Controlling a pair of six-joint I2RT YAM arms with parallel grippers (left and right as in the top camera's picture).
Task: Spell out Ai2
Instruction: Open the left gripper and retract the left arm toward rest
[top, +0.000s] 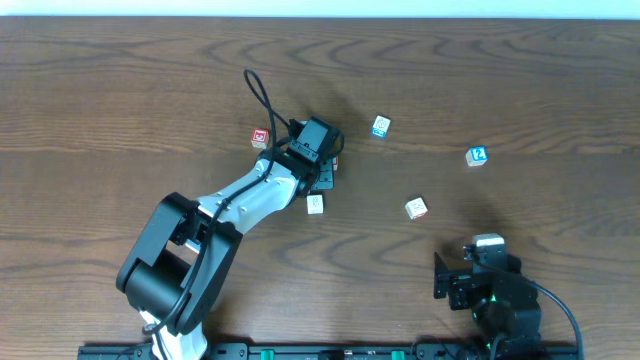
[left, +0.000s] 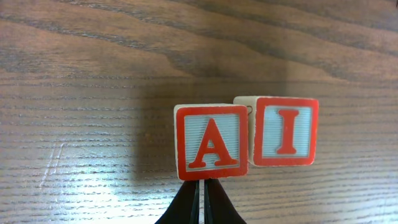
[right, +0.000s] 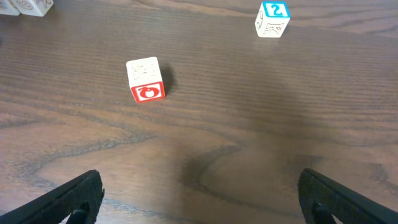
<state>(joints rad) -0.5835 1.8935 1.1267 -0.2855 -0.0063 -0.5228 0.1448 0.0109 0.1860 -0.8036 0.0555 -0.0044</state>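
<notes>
Wood-grain table (top: 100, 100) fills my feeds. On the left wrist view the A block (left: 211, 142) sits just beside the I block (left: 285, 131), right ahead of my left gripper (left: 202, 202), its fingers pressed together on nothing. My right gripper (right: 199, 186) is spread wide, with the 2 block (right: 273, 17) lying well beyond it

Bright light; glare on table (left: 87, 171), shadow left of A block (left: 211, 142), edges perhaps soft
</notes>
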